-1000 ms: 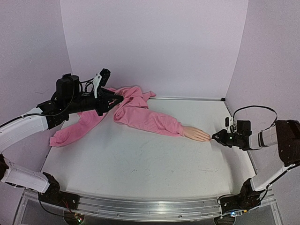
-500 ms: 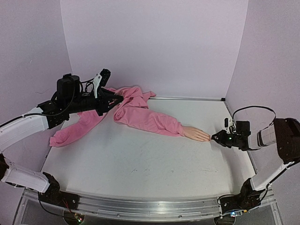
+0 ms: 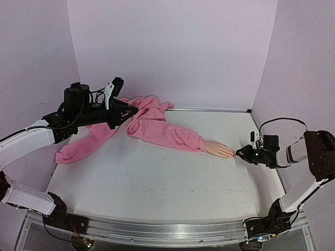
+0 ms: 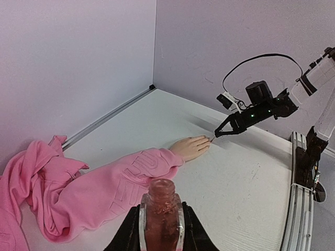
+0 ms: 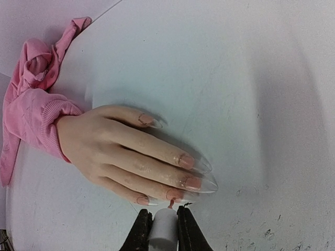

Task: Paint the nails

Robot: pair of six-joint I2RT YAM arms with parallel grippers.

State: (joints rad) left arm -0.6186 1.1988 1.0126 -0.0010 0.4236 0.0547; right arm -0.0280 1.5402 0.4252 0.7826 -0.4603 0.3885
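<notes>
Your right claw (image 5: 164,224) is clamped on a white brush cap (image 5: 164,232), and its bristles touch one of the nails (image 5: 176,194) of the mannequin hand (image 5: 112,149), which lies flat on the surface (image 3: 157,183) at right. Your left claw (image 4: 161,222) is clamped on an open pinkish bottle (image 4: 161,206) (only its wrist view shows this), near the pink sweatshirt (image 3: 157,128).

Pink sweatshirt sleeve (image 5: 31,115), left: soft knitted cloth, matt, ribbed at cuff, raised lettering. Peach mannequin hand (image 5: 110,151): smooth, faint sheen, plastic or rubber, cannot tell which. Long pointed nails (image 5: 194,183): clear, glossy, some pink-coated. Small pinkish glass bottle (image 4: 161,209): glossy, speckled. White brush cap (image 5: 164,230): smooth matt plastic. White table top (image 3: 157,183): matt, faintly scuffed. Near-edge rail (image 3: 167,232): brushed metal.
</notes>
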